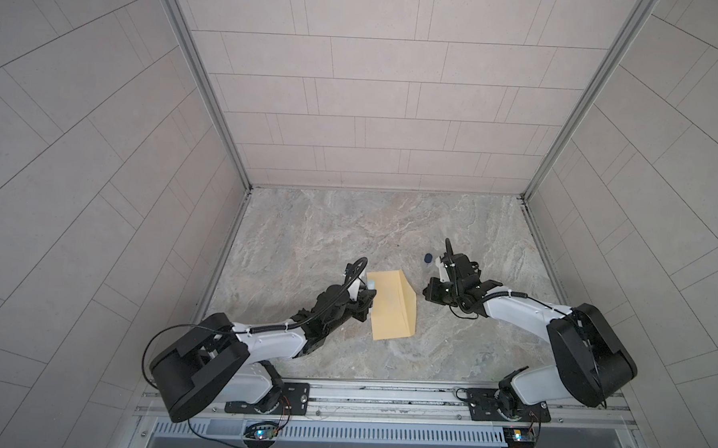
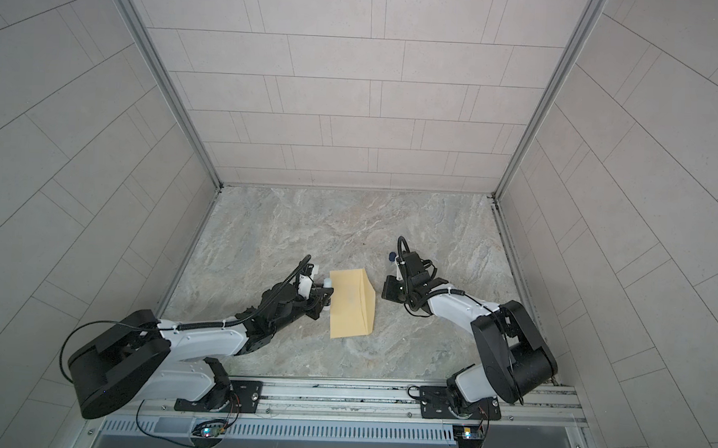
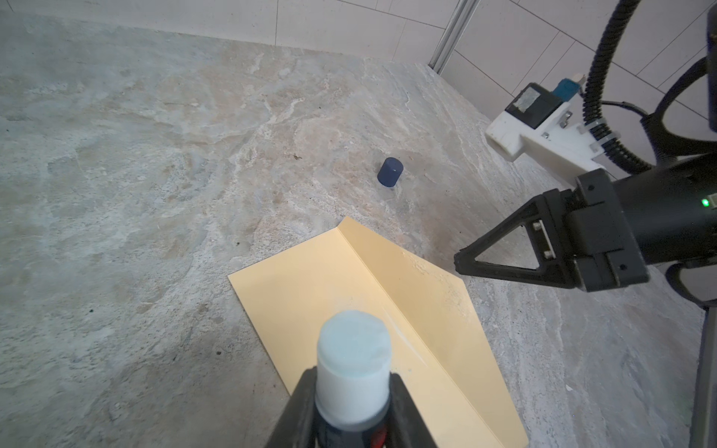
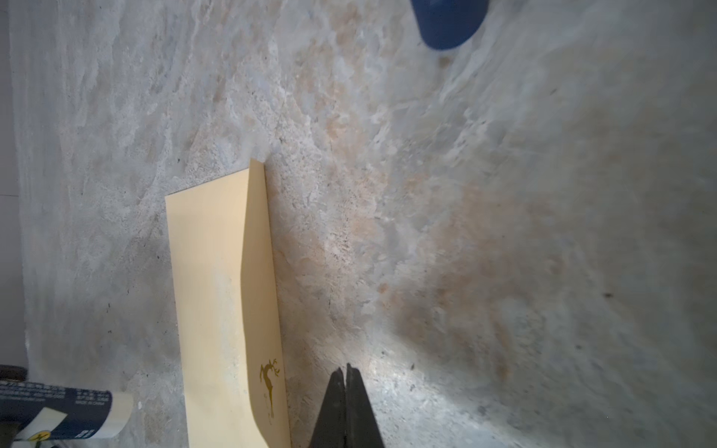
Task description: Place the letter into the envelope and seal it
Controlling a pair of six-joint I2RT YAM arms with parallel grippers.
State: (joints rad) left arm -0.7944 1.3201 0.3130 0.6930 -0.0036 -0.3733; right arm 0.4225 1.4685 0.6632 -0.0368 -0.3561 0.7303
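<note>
Small white print on the dark blue label of the glue stick (image 4: 58, 407) is too blurred to read. The envelope (image 4: 217, 291) bears a dark-gold ornamental figure (image 4: 269, 378), no lettering.

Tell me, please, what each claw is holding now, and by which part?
The left claw grips the glue stick by its barrel, just behind the uncapped tip. The right claw is shut and holds nothing.
</note>
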